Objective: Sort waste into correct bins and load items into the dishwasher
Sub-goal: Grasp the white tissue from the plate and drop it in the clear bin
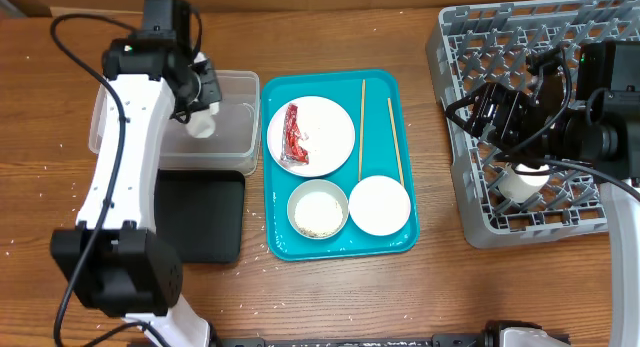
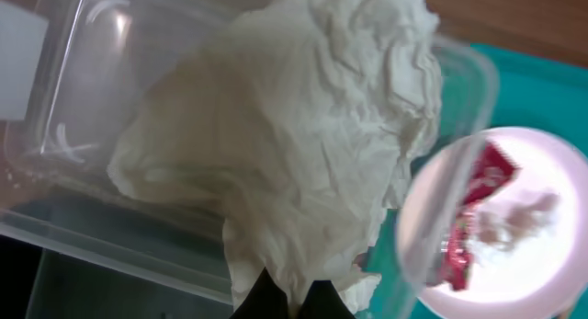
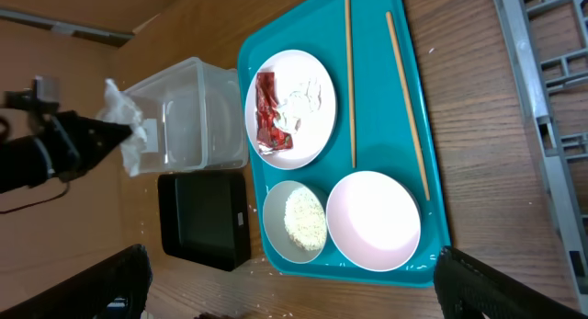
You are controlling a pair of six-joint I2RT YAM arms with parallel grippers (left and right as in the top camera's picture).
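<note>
My left gripper (image 1: pixel 200 105) is shut on a white tissue wad (image 2: pixel 303 126) and holds it over the clear tub (image 1: pixel 235 82). The black tray (image 1: pixel 200 217) lies in front of the tub. On the teal tray, the white plate (image 1: pixel 325 122) carries the red wrapper (image 1: pixel 295 137). The grey-green bowl (image 1: pixel 293 209) holds rice grains. The white bowl (image 1: pixel 380 204) and two chopsticks (image 1: pixel 362 127) lie beside them. My right gripper (image 3: pixel 294 296) is open and empty, up over the left edge of the grey rack (image 1: pixel 480 47).
The teal serving tray (image 1: pixel 385 242) sits between the bins and the rack. Loose rice grains are scattered on the wooden table around the tray's front. A whitish object (image 1: pixel 517 187) shows in the rack under my right arm.
</note>
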